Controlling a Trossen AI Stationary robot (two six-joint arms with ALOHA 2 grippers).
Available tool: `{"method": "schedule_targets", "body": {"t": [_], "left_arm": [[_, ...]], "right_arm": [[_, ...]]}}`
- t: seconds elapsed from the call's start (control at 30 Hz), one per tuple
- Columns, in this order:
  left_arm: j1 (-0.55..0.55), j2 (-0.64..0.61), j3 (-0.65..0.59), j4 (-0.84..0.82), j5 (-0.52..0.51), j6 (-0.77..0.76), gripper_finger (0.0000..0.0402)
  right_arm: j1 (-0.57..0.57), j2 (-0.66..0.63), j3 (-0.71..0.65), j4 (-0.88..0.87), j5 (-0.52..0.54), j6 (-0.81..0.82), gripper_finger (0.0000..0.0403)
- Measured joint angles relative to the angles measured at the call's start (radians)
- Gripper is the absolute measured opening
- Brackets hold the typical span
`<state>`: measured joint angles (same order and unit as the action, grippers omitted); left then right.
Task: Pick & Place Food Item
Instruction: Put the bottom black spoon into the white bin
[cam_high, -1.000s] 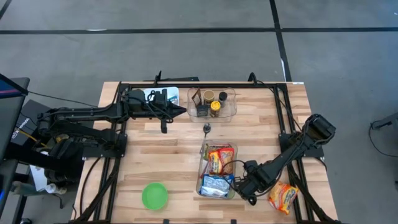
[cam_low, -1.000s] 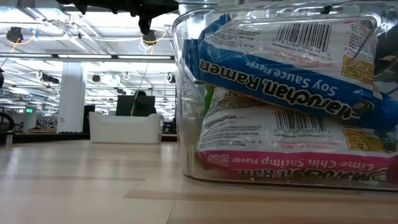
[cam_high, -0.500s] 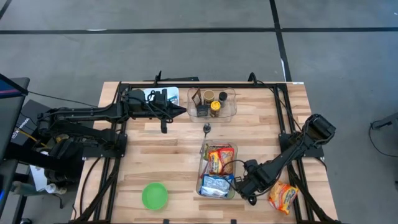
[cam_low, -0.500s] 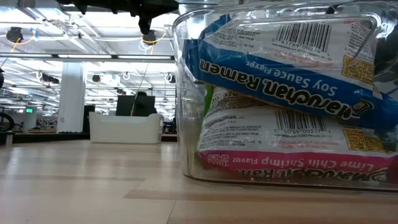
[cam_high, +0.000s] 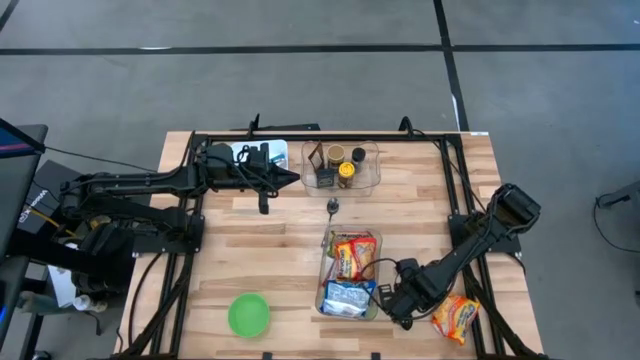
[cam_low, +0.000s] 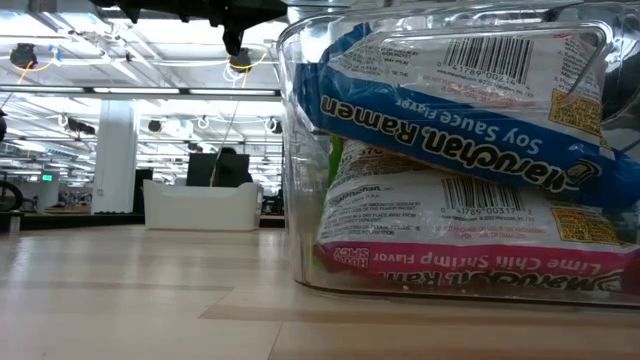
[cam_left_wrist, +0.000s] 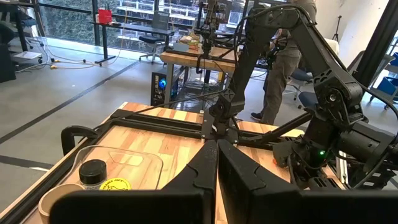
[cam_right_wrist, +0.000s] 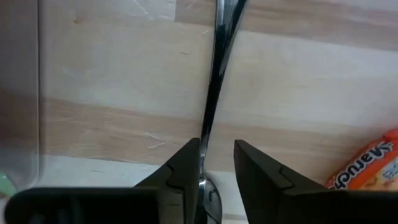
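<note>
A clear bin (cam_high: 322, 292) near the table's front holds several ramen packs, a blue one (cam_high: 348, 297) on top at its near end. The low view shows that blue pack (cam_low: 450, 100) lying on a pink one (cam_low: 460, 250). An orange ramen pack (cam_high: 455, 316) lies flat on the table to the bin's right. My right gripper (cam_high: 402, 300) points down between bin and orange pack, open just above the wood. A shiny metal spoon runs between its fingers. My left gripper (cam_left_wrist: 217, 155) is shut and level, high over the far left. My right gripper stands with its fingers on either side of the spoon's near end (cam_right_wrist: 203, 163), pointing down and lying across it. The spoon runs along the inner edge of one finger (cam_right_wrist: 186, 168). Whether it touches, I cannot tell.
A second clear tray (cam_high: 341, 165) with jars and a cup stands at the far middle, just to the right of my left gripper's tips. A small utensil (cam_high: 333, 207) lies between the two containers. A green bowl (cam_high: 249, 314) sits at the near left. A black frame rail (cam_high: 320, 137) borders the table.
</note>
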<state>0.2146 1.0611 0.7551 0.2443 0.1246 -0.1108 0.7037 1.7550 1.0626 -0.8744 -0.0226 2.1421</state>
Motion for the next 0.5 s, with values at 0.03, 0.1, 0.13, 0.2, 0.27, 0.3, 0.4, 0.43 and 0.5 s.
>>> {"method": "schedule_targets", "body": {"t": [0.03,0.1,0.13,0.2,0.27,0.3,0.4,0.43,0.5], "left_arm": [[0.000,0.000,0.000,0.000,0.000,0.000,0.0008],[0.000,0.000,0.000,0.000,0.000,0.000,0.0008],[0.000,0.000,0.000,0.000,0.000,0.000,0.0008],[0.000,0.000,0.000,0.000,0.000,0.000,0.0008],[0.000,0.000,0.000,0.000,0.000,0.000,0.0008],[0.000,0.000,0.000,0.000,0.000,0.000,0.0008],[0.000,0.000,0.000,0.000,0.000,0.000,0.0008],[0.000,0.000,0.000,0.000,0.000,0.000,0.0008],[0.000,0.000,0.000,0.000,0.000,0.000,0.0008]], "right_arm": [[0.003,0.000,0.000,0.001,0.003,0.008,0.0093],[0.003,0.000,0.000,0.001,0.012,0.016,0.0093],[0.003,0.000,0.000,0.001,0.017,0.020,0.0093],[0.003,0.000,0.000,0.002,0.023,0.030,0.0093],[0.003,0.000,0.000,0.001,0.023,0.031,0.0093],[0.003,0.000,0.000,0.001,0.023,0.032,0.0093],[0.003,0.000,0.000,0.001,0.023,0.028,0.0093],[0.004,0.000,0.000,0.001,0.023,0.027,0.0093],[0.010,0.000,-0.001,0.002,0.028,0.028,0.0093]]}}
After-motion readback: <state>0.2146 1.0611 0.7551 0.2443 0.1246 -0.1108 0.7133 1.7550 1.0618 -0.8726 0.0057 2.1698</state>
